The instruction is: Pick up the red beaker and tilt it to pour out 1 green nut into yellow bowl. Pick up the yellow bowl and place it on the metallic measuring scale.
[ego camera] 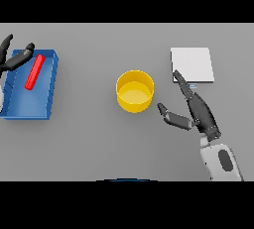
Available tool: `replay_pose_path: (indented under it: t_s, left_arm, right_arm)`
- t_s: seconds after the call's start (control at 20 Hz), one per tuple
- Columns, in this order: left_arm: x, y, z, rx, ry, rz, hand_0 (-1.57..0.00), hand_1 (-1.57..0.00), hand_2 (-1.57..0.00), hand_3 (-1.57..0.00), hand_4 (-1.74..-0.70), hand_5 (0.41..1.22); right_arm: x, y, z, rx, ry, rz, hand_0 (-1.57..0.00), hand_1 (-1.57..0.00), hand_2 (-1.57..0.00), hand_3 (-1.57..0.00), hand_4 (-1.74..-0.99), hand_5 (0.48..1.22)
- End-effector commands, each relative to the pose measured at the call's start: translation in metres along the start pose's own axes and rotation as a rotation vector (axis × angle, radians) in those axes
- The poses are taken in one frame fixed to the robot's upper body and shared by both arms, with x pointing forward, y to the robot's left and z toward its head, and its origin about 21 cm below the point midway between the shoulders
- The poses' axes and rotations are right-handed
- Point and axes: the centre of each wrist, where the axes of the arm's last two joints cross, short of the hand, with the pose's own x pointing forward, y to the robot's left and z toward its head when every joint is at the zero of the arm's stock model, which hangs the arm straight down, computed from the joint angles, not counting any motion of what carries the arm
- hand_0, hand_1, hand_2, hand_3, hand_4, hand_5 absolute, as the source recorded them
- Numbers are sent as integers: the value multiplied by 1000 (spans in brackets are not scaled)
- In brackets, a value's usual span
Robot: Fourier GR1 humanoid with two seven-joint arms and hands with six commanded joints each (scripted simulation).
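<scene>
From the head view I have the grey table (89, 139) spread out below me. The yellow bowl (135, 91) stands upright near the middle, and I can make out nothing green inside it, only its yellow floor.

Far left sits a blue tray (47, 101), and the red beaker (35, 72) lies on its side in the tray's upper part, slanted (its top end leaning toward the right wall). My left hand (14, 58) shows at the left edge, over the tray's upper left corner, its fingers fairly straight and spread; one fingertip reaches close to the beaker's upper end, but I cannot tell whether it touches. It holds nothing.

On the right, the scale (192, 64) appears as a pale flat square, well apart from the bowl. My right hand (196, 109) comes up from the lower right, spread wide: the long fingers point up and left with their tips at the scale's lower left corner, while the thumb sticks out to the left toward the bowl, stopping short of it. Nothing is in its grasp.
</scene>
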Motion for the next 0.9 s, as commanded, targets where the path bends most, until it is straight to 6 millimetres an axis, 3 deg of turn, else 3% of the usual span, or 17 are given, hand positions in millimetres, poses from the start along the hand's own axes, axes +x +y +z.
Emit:
replay_pose_path:
  t_s: [0.0, 0.3, 0.45, 0.85]
  left_arm:
    - [-2, 0, 1, 2, -6, 10, -20, -18, -17, -18, -798, 661]
    - [-1, -10, 3, -18, 11, 16, -5, -4, -4, -4, -809, 688]
    - [-4, -3, 4, -13, 9, 11, -2, -2, -1, -2, -811, 689]
    - [-4, 1, 3, -28, 3, 16, 1, 1, 1, 1, -808, 696]
  right_arm:
    - [3, -4, -7, 48, 9, 87, 1, 1, 1, 1, -1103, 662]
    - [25, -8, -45, 307, -97, 521, 1, 1, 1, 1, -1150, 630]
    - [32, -6, -63, 435, -161, 663, 1, 1, 1, 1, -1162, 637]
    - [32, 11, -100, 691, -225, 845, 1, 1, 1, 1, -1157, 644]
